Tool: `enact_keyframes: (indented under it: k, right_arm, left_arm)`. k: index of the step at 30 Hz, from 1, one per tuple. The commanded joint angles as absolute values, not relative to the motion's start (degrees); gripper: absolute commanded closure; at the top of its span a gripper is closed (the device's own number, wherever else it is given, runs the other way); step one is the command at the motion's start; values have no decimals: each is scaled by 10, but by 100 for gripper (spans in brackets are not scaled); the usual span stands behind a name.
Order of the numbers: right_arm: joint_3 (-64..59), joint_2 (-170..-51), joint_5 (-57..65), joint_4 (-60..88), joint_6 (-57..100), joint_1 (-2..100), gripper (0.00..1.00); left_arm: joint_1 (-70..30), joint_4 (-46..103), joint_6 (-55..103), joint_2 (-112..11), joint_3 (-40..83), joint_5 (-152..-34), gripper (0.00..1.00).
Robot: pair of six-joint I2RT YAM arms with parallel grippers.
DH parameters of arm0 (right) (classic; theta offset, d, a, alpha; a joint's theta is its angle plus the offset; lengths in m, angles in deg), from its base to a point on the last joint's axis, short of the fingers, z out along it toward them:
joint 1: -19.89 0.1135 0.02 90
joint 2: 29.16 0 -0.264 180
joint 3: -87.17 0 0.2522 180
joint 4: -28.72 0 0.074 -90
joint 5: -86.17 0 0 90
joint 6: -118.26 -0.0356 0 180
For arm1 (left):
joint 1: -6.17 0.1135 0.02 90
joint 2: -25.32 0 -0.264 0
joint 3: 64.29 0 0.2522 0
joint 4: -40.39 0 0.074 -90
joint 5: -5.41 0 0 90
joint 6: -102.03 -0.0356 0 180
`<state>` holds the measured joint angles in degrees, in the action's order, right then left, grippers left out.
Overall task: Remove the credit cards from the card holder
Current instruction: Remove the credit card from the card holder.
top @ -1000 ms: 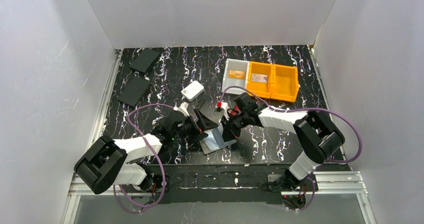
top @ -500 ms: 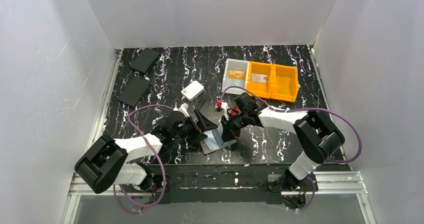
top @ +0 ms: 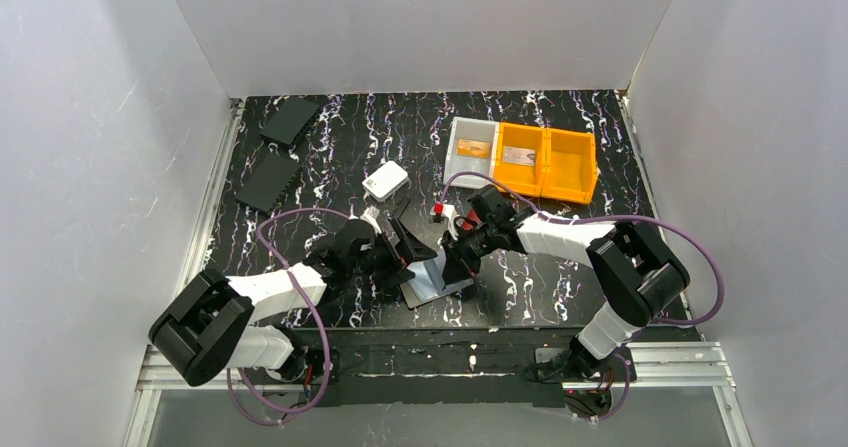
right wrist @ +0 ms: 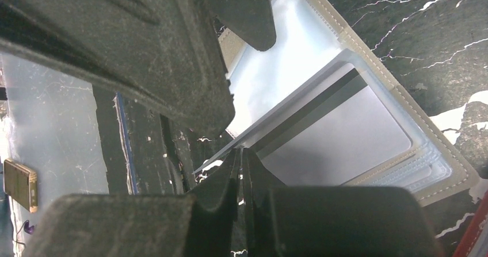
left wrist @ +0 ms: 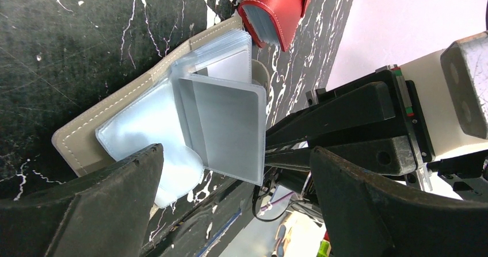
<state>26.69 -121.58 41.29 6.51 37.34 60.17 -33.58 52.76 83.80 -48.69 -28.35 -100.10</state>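
Observation:
The card holder (top: 430, 285) lies open near the table's front edge, taupe outside (left wrist: 75, 148) with clear sleeves inside. A pale grey credit card (left wrist: 230, 127) with a dark stripe (right wrist: 322, 104) is still inside the sleeves, one of which stands tilted up. My right gripper (right wrist: 241, 156) is shut on the near edge of this raised sleeve; its black fingers (left wrist: 334, 119) reach in from the right. My left gripper (left wrist: 236, 211) hangs open just over the holder's left half, one finger (left wrist: 109, 205) on each side, holding nothing. Two other credit cards lie in the bins: an orange-brown one (top: 473, 148) and another (top: 518, 155).
A red wallet (left wrist: 276, 7) lies just beyond the holder. A small white box (top: 385, 180) sits behind the left gripper. Two black flat panels (top: 290, 120) (top: 268, 182) lie at the back left. A grey bin (top: 458, 132) and orange bins (top: 572, 157) stand at the back right.

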Motion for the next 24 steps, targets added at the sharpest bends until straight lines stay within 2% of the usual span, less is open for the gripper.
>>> enact_keyframes:
  k: [1,11,15,17,21,24]
  right_arm:
    - [260,-1208,428,83,380,606,87]
    - [252,-1210,430,75,388,616,87]
    - [248,-1211,438,70,391,619,87]
    - [247,-1213,440,70,392,620,87]
    - [245,-1215,441,67,392,622,87]
    - [244,-1215,441,64,396,623,87]
  left_arm:
    - [-346,490,833,-469,-259,-983,2]
    - [-356,428,832,-481,-228,-963,3]
    - [-360,392,832,-487,-216,-951,6]
    - [-360,388,833,-489,-216,-949,10]
    - [-360,388,834,-496,-213,-950,27]
    - [-360,388,829,-504,-206,-951,32]
